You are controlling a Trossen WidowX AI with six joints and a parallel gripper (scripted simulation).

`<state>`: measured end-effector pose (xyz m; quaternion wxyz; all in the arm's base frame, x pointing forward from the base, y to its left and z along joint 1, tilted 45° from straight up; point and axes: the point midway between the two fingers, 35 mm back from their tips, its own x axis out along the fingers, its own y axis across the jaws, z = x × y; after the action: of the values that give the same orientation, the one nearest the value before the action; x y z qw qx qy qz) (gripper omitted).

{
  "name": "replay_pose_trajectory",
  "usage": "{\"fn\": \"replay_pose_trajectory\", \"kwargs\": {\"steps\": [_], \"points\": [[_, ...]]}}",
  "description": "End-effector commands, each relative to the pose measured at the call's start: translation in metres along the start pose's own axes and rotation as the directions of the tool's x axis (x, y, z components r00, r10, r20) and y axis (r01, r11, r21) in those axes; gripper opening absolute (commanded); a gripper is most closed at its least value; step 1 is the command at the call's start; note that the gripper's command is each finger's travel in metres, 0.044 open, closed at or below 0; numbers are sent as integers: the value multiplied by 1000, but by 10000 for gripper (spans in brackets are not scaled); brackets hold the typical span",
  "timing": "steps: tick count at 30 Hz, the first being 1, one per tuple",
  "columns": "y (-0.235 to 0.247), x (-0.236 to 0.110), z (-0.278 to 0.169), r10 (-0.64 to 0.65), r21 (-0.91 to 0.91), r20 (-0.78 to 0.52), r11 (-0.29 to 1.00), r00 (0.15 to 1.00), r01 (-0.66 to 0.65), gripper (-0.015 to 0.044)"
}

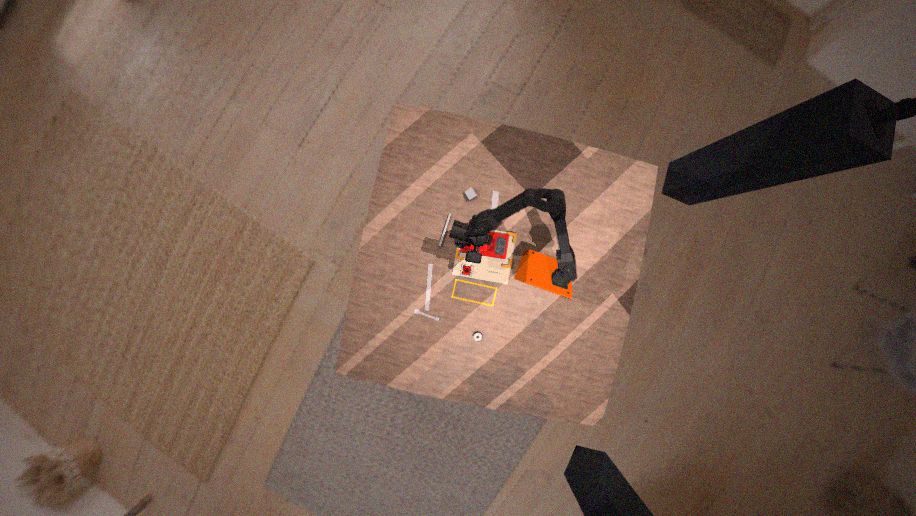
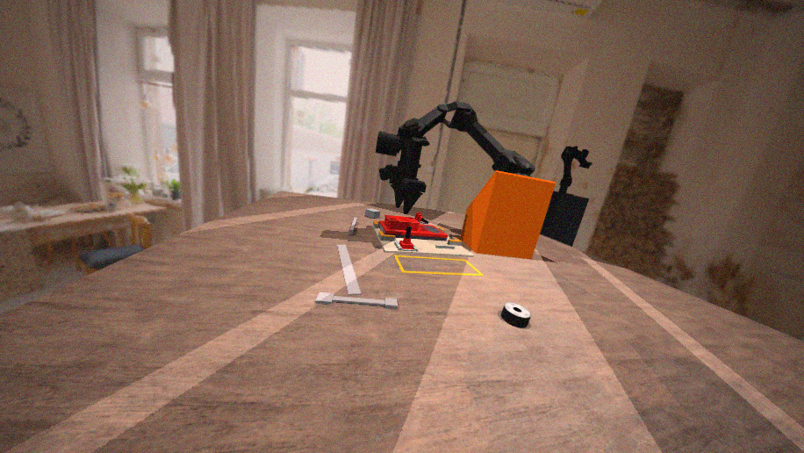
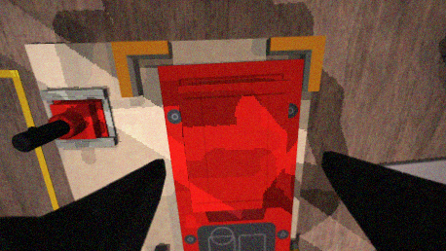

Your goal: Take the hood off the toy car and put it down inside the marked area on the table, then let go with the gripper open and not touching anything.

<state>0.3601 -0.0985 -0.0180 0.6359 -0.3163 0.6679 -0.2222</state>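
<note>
The red toy car [image 1: 490,243] [image 2: 424,232] [image 3: 167,83] sits on a cream board [image 1: 487,276] [image 3: 83,180] between orange corner brackets. Its hood appears to be the raised red block [image 2: 398,222] [image 3: 224,185] at the end away from the dark plate. My gripper [image 2: 403,208] [image 3: 243,162] is open and empty, pointing down a little above the car. In the wrist view its fingers stand on either side of the red car. The marked area is a yellow outline [image 1: 472,301] [image 2: 441,274] [image 3: 45,170] on the table beside the board.
A red block with an upright black peg [image 1: 466,270] [image 2: 405,244] [image 3: 78,119] stands on the board beside the car. An orange block [image 1: 541,272] [image 2: 506,213] carries the arm. Grey bars [image 1: 428,288] [image 2: 348,269], a grey block [image 1: 470,193] [image 2: 372,212] and a black-and-white wheel [image 2: 514,320] lie around.
</note>
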Motion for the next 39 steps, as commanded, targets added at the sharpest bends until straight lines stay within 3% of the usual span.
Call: {"fn": "replay_pose_trajectory", "kwargs": {"steps": [1,39], "points": [[1,5,-3,-3,-12,-8,1000,1000,3,440],[2,28,-7,-5,-12,-9,1000,1000,5,440]]}}
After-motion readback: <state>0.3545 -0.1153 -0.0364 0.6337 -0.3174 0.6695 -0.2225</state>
